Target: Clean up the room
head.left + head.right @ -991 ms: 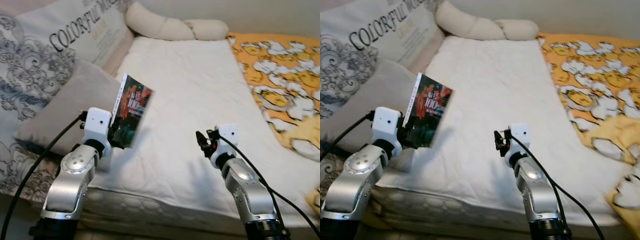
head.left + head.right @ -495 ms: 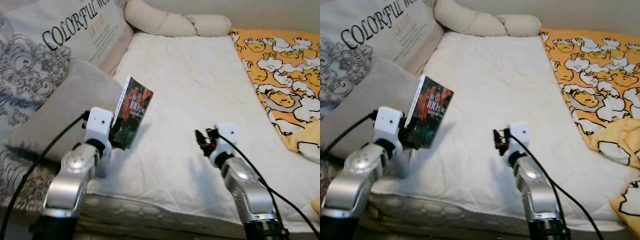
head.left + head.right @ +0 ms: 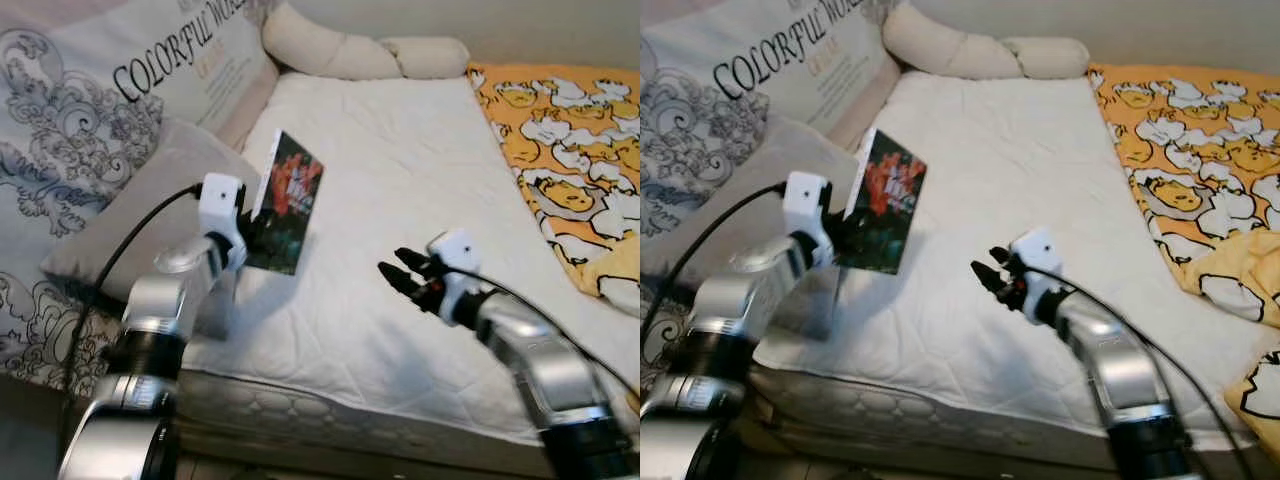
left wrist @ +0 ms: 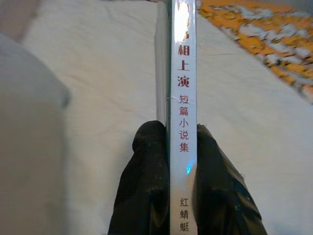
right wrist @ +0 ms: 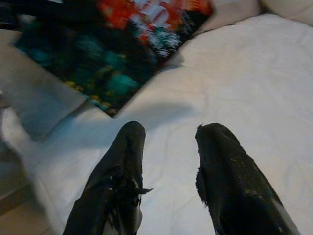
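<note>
The white mattress (image 3: pixel 400 200) takes up most of the scene, with an orange duck-print blanket (image 3: pixel 570 130) off at 2 o'clock and a grey pillow (image 3: pixel 140 220) at 9 o'clock. The left gripper (image 3: pixel 250 235) is clamped tight on a book (image 3: pixel 288 205), held upright above the mattress's near-left part. The right gripper (image 3: pixel 400 272) hovers at 5 o'clock, fingers a bit apart, holding nothing.
</note>
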You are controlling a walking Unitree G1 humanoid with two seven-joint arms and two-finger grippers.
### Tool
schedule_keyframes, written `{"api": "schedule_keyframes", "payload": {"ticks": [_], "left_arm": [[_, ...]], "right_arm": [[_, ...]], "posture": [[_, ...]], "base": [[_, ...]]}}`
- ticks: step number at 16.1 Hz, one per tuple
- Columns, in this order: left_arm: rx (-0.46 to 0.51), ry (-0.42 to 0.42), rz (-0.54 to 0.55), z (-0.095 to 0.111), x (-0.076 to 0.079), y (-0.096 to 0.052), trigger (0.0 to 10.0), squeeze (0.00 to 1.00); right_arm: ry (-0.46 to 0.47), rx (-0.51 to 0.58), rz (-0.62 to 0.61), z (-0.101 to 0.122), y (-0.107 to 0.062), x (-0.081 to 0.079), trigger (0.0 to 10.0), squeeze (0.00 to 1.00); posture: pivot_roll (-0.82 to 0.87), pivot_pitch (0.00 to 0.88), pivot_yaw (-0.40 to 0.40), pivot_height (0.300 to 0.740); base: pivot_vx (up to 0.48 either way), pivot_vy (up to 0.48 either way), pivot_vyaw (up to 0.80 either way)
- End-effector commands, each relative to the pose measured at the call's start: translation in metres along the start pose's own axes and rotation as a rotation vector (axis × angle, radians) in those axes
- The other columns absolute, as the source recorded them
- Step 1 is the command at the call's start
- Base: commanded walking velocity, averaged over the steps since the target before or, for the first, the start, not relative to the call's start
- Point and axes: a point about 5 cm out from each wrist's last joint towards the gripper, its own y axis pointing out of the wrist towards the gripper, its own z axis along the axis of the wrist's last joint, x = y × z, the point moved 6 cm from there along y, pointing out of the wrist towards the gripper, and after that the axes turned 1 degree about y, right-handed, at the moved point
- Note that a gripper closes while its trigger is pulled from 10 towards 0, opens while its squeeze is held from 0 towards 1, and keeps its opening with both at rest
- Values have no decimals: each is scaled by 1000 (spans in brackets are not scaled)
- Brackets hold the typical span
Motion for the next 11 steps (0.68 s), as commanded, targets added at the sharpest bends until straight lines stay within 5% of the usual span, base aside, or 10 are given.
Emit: {"api": "schedule_keyframes", "payload": {"ticks": [1,2,5,7,11], "left_arm": [[49,-71,-60,13,6,7,10000,0],[51,-247,-133,14,13,18,10000,0],[-2,-384,-164,-2,20,28,10000,0],[-88,-419,-139,-23,21,31,10000,0],[-212,-260,-23,-55,12,32,10000,0]], "right_arm": [[-16,23,36,13,-5,-1,10000,0],[-4,38,71,23,-16,-2,10000,0],[45,-10,174,24,-32,-19,10000,0],[44,-46,199,22,-41,-25,10000,0],[58,-135,230,18,-61,-39,10000,0]], "posture": [[-83,47,30,740],[-111,81,24,740],[-165,140,10,740],[-205,186,5,740],[-262,236,12,740]], "base": [[0,0,0],[0,0,0],[0,0,0],[0,0,0],[0,0,0]]}}
